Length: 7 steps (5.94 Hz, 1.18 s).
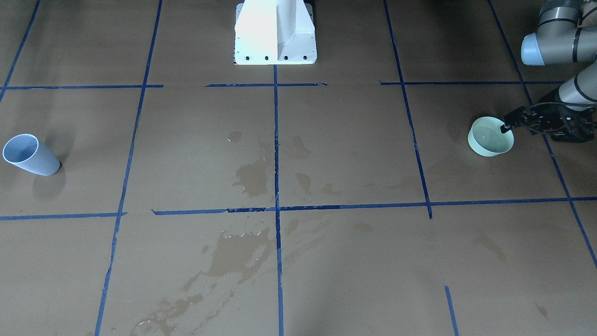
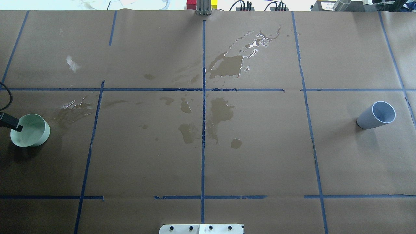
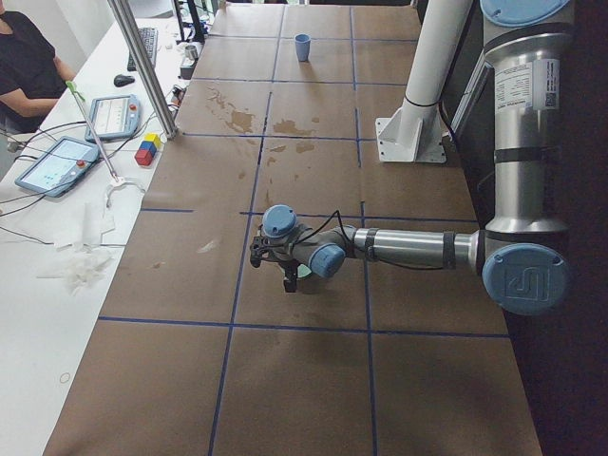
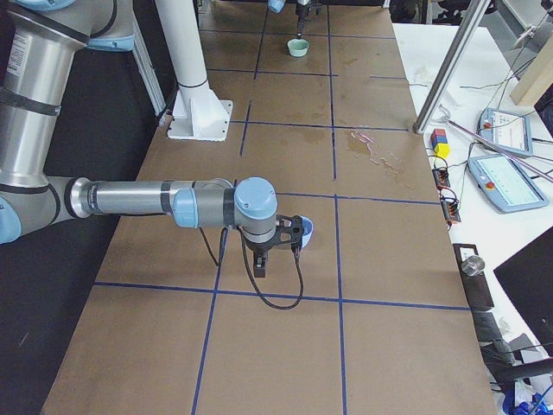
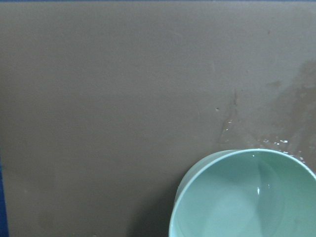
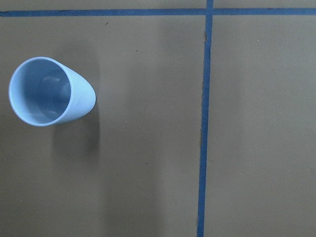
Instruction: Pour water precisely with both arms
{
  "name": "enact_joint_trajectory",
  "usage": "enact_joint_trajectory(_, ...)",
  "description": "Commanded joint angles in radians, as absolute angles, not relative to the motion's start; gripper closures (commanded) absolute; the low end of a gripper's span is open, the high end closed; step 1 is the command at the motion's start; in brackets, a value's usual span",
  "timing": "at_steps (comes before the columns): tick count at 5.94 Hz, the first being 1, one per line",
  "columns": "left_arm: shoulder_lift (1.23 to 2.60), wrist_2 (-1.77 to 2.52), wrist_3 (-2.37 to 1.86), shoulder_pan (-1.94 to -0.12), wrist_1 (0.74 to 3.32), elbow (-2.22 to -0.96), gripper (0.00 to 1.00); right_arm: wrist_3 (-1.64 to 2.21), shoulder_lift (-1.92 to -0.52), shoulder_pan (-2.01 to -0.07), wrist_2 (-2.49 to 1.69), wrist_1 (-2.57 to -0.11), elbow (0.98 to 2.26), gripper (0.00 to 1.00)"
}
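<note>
A mint-green bowl point(image 1: 487, 140) point(image 2: 32, 131) stands upright at the table's left end and holds clear water point(image 5: 256, 197) with a faint sheen. My left gripper point(image 1: 508, 123) point(image 2: 14, 125) reaches its black fingertips to the bowl's rim on the arm's side. I cannot tell whether they clamp the rim. An upright pale blue cup point(image 1: 30, 156) point(image 2: 375, 116) point(image 6: 49, 91) stands at the right end and looks empty. My right gripper point(image 4: 263, 259) hangs beside it and shows only in the exterior right view, empty, so whether it is open or closed is unclear.
Spilled water darkens the brown paper around the centre point(image 1: 252, 177) and toward the far edge point(image 2: 227, 65). The white pedestal base point(image 1: 275, 32) sits at the robot's side. Blue tape lines grid the table. A person, tablets point(image 3: 57, 161) and a metal pole point(image 3: 142, 66) line the operators' side.
</note>
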<state>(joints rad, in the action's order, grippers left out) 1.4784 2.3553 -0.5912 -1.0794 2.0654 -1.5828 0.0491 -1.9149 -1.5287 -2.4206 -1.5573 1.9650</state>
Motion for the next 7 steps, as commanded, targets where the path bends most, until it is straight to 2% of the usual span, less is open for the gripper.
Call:
enact_joint_trajectory(1, 1.482, 2.353, -0.592, -1.065, 2.094, -1.549, 0.06, 0.049, -1.916, -1.528, -2.421, -1.542, 1.965, 0.0)
enact_joint_trajectory(3, 1.483, 2.355, -0.594, -1.046, 2.109, -1.537, 0.2, 0.048, -1.917, -1.526, -2.421, -1.542, 1.965, 0.0)
enact_joint_trajectory(4, 1.483, 2.353, -0.594, -1.045, 2.111, -1.537, 0.51, 0.048, -1.917, -1.526, -2.421, -1.542, 1.965, 0.0)
enact_joint_trajectory(5, 1.483, 2.353, -0.594, -1.045, 2.111, -1.537, 0.76, 0.046, -1.917, -1.526, -2.421, -1.542, 1.965, 0.0)
enact_joint_trajectory(6, 1.506, 2.359, -0.603, -1.046, 2.111, -1.548, 0.95, 0.046, -1.917, -1.526, -2.422, -1.542, 1.965, 0.0)
enact_joint_trajectory(7, 1.526, 2.361, -0.626, -1.046, 2.117, -1.552, 0.99, 0.046, -1.919, -1.526, -2.421, -1.542, 1.965, 0.0)
